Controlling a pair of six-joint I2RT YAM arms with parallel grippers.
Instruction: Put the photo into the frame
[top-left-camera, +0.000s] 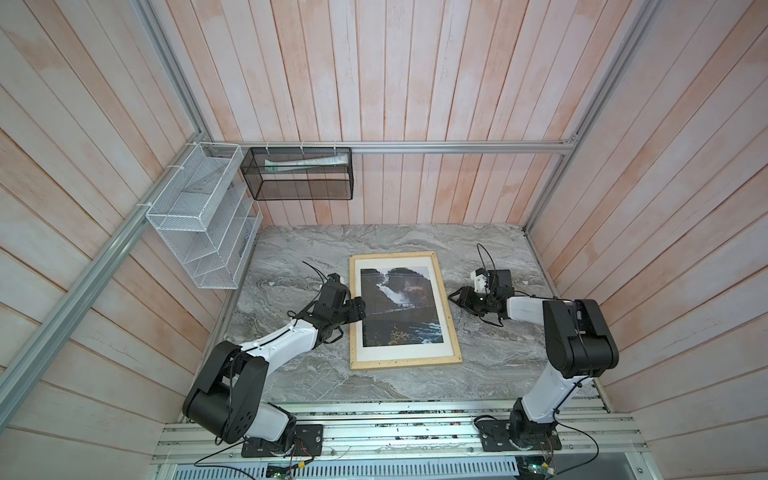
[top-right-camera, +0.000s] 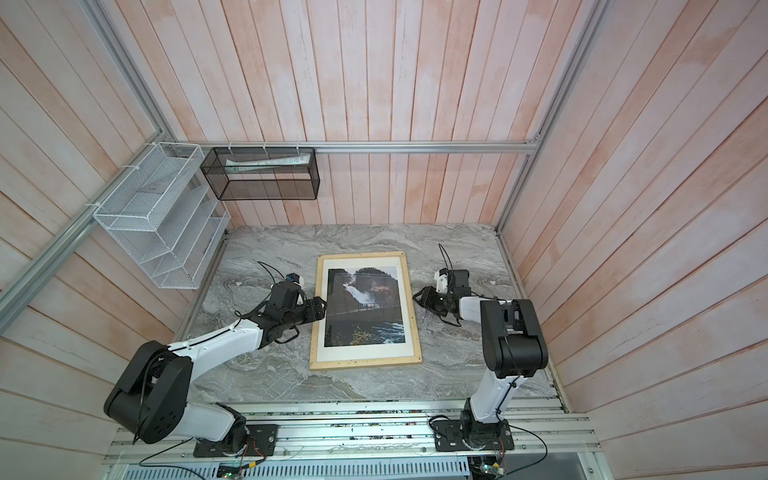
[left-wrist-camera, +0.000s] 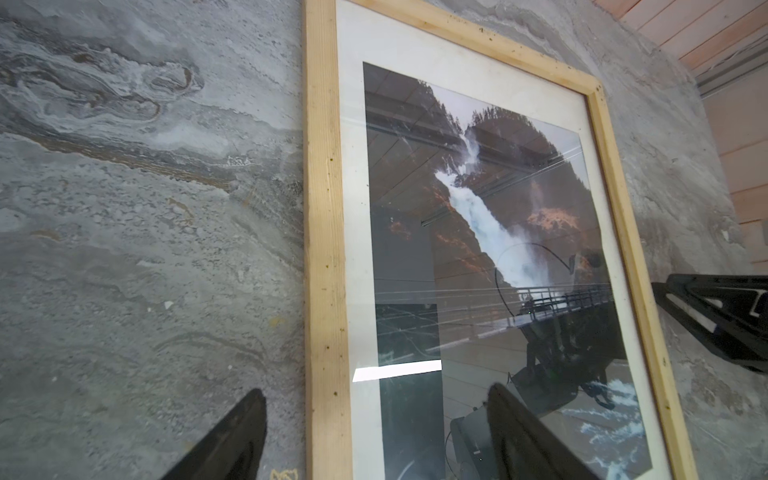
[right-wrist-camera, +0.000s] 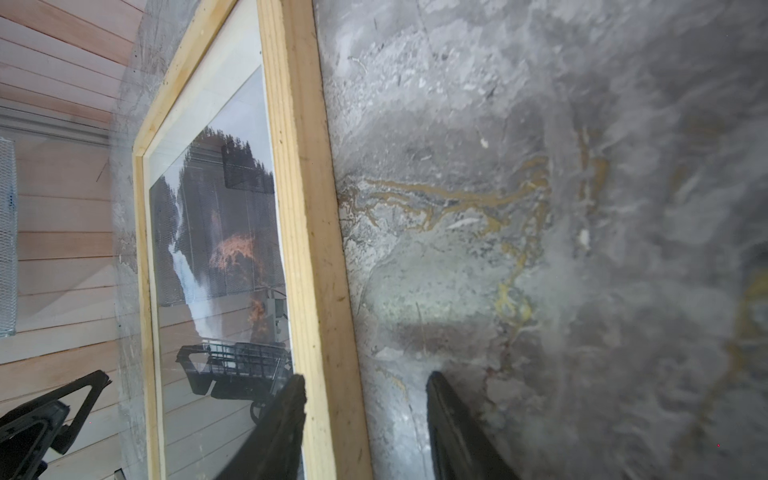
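Note:
The frame (top-left-camera: 405, 363) (top-right-camera: 365, 362) of pale wood lies flat in the middle of the marble table. Inside it, under reflecting glass and bordered in white, lies the photo (top-left-camera: 401, 307) (top-right-camera: 365, 309) of a waterfall and a bridge. My left gripper (top-left-camera: 360, 309) (top-right-camera: 321, 309) (left-wrist-camera: 376, 390) is open over the frame's left rail (left-wrist-camera: 324, 249), one finger above the table and one above the glass. My right gripper (top-left-camera: 453, 297) (top-right-camera: 417, 296) (right-wrist-camera: 366, 375) is open just outside the right rail (right-wrist-camera: 307, 208), both fingers above the table. Neither holds anything.
A white wire rack (top-left-camera: 199, 220) hangs on the left wall. A black mesh basket (top-left-camera: 299, 174) holding a tube hangs on the back wall. Plank walls close in the table on three sides. A metal rail (top-left-camera: 395, 432) with both arm bases runs along the front.

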